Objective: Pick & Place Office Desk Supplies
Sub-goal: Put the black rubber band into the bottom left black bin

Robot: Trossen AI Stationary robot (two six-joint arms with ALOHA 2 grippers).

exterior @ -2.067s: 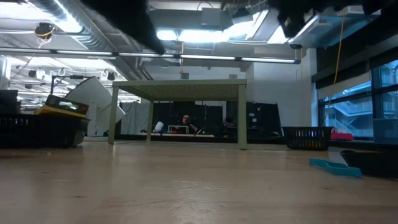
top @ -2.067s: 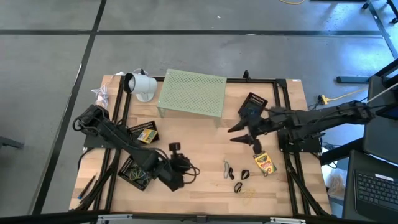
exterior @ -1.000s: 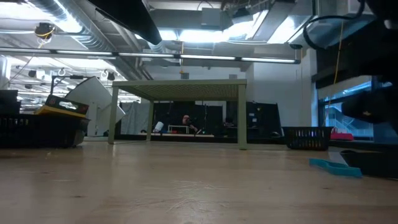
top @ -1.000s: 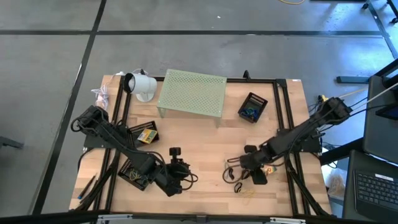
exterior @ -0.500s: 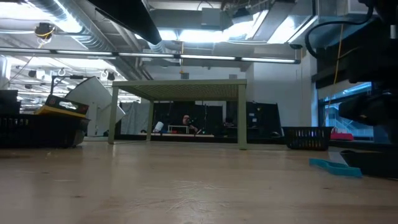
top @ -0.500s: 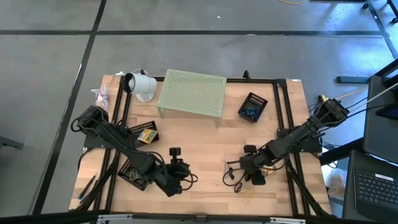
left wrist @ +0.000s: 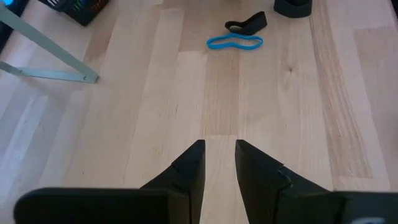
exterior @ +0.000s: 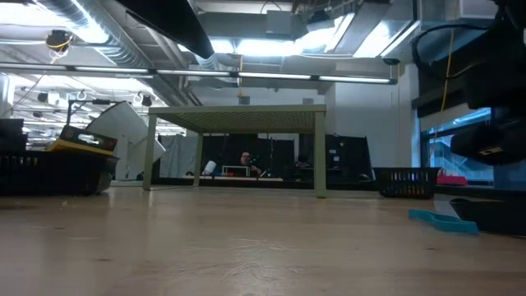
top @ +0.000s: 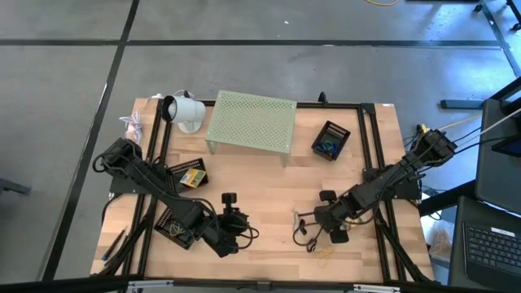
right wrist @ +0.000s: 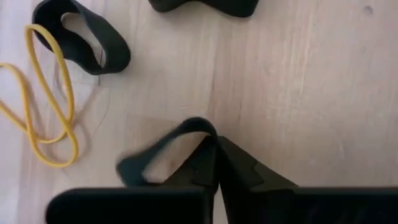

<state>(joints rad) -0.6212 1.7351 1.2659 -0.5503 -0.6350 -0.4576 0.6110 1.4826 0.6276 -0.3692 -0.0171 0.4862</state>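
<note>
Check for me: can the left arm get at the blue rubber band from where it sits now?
Probably yes. The left gripper points across bare wood at the blue rubber band, with nothing between; only a black band lies just beyond it.

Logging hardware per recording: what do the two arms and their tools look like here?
Both arms are black, jointed and slender, with loose black cables looping beside the left tool and right tool. Each tool ends in two matte black, wedge-shaped fingers with flat inner faces. No markings are visible.
</note>
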